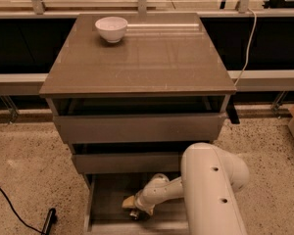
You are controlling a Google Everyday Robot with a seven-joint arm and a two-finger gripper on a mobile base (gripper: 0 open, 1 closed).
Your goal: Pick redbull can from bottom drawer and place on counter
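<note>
- Pincer [132, 208] sits low inside the bottom drawer [107, 192], left of the drawer's middle and close above its floor, with a pale yellowish tip pointing left.
- The pincer is spread wide, not pressed together or pinching anything.
- Just under the pincer a small dark shape [135, 215] touches the drawer floor; it is the redbull can.
- As for the redbull can, it lies in the open part of the drawer, not on the table.
- From the pincer a slim white wrist link [161, 192] runs right and slightly up to the big rounded white arm housing [213, 190], which fills the lower right and covers the drawer's right side.
- The bottom drawer is pulled out toward the camera; its grey floor shows bare to the left of the pincer.
- Above it the middle drawer [127, 163] stands a little way out, and the top drawer [137, 128] above that is also ajar, with a dark gap under the slab.
- The table [152, 62], a glossy grey-brown slab, caps the cabinet and juts slightly past the drawers.
- A white bowl [111, 28] stands upright near the table's far left corner, well apart from the pincer.
- Speckled floor [29, 165] surrounds the cabinet; a black cable [12, 204] curves across it at lower left, ending near a small black object [50, 219].
- A white cord [248, 38] hangs down behind the table's right side.
</note>
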